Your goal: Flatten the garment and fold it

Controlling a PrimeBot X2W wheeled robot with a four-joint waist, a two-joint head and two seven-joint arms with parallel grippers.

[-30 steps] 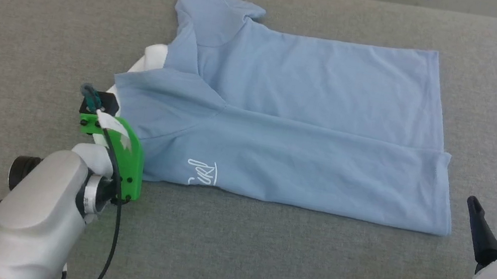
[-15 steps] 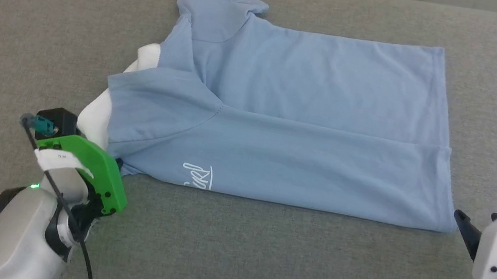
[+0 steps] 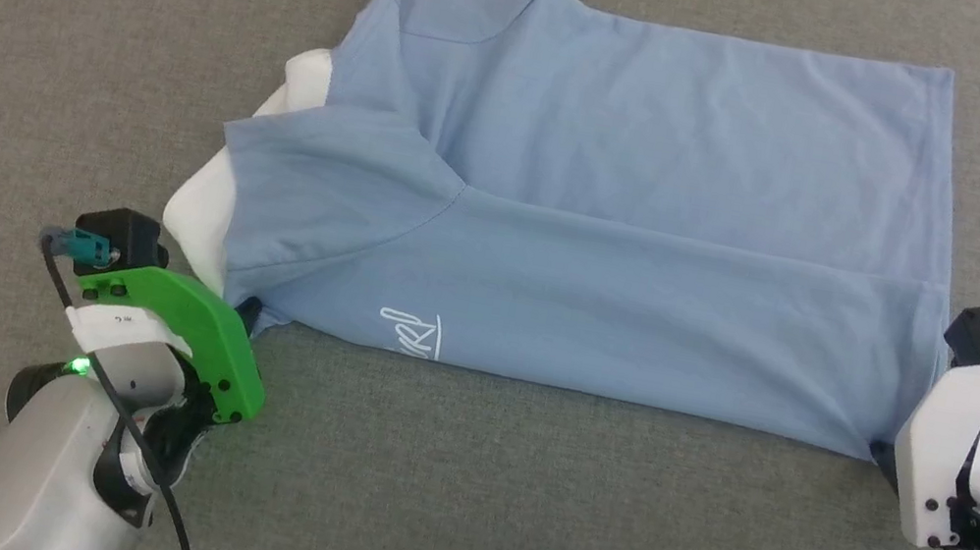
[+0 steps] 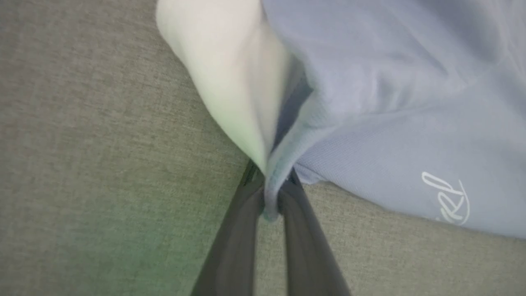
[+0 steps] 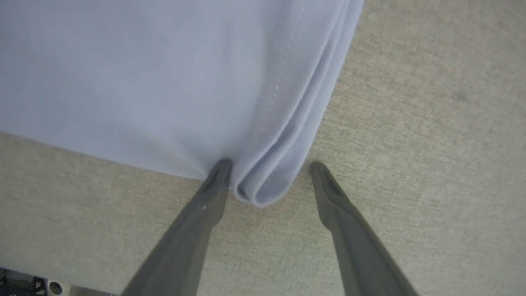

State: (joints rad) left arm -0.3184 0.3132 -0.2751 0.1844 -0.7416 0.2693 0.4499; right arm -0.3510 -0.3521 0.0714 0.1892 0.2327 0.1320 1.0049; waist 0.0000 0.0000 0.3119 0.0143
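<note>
Head view: big grey table [image 3: 509, 517] under all. Garment [image 3: 663, 194] lies flat on it, light blue, near side folded over onto middle. Sleeve end points left, bottom hem points right. White collar [image 3: 199, 214] pokes out at left end. Left gripper [image 4: 271, 193] at near left corner, fingers pinched tight on blue edge just beside collar. Right gripper [image 5: 267, 172] at near right corner, fingers wide apart, folded hem corner between them, one finger touching cloth. Small white logo [image 3: 410, 333] near front edge.
</note>
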